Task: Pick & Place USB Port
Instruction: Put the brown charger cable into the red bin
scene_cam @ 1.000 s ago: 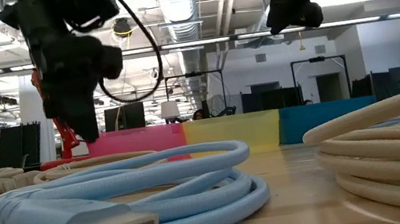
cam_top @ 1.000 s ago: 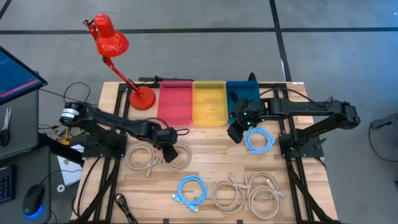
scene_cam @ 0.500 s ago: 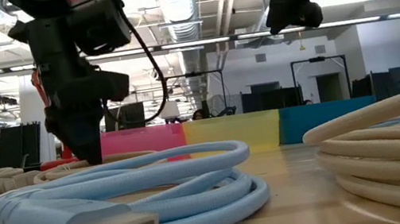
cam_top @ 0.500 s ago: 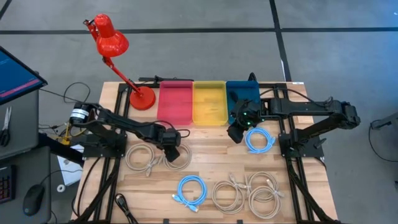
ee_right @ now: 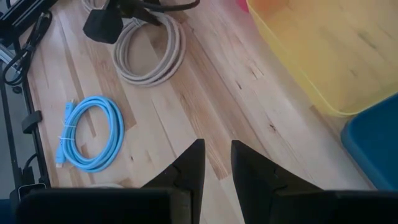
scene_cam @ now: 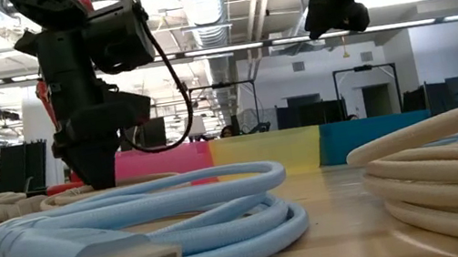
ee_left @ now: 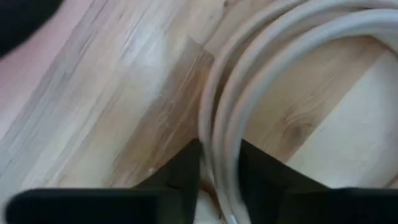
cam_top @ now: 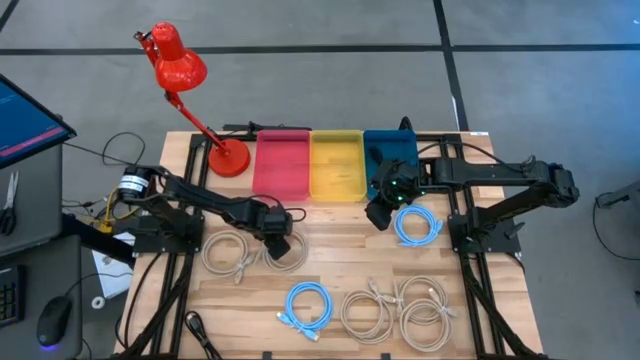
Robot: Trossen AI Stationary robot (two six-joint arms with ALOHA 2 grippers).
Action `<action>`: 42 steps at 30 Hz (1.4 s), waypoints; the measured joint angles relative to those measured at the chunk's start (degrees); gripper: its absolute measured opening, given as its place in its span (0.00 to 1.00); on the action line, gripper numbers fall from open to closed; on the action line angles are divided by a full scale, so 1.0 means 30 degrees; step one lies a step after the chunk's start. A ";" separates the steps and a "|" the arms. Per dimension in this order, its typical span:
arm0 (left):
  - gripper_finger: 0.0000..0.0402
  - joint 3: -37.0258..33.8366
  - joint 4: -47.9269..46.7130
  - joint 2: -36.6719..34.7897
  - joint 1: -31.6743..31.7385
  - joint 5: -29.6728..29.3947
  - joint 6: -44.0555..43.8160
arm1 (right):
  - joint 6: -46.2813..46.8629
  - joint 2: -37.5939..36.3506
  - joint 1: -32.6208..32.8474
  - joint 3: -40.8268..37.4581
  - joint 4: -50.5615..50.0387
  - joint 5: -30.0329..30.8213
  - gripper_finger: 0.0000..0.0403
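Two left fingers (ee_left: 186,165) straddle beige cable (ee_left: 227,124); contact unclear, tips cropped.

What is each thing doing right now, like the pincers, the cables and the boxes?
Left pincer: closing around a beige cable coil on the table.
Right pincer: narrow gap, holding nothing, raised.
Blue cable: coiled, lying flat.
Yellow bin: empty.
Red bin: empty.

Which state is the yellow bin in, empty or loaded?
Empty. The high view shows only bare floor inside the yellow bin; every cable coil, such as the beige cable coil, still lies on the table.
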 joint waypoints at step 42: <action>0.06 0.0034 0.2551 -0.9991 0.9569 -0.5724 0.6164 | 0.0003 0.0007 -0.0007 0.0007 0.0018 0.0641 0.18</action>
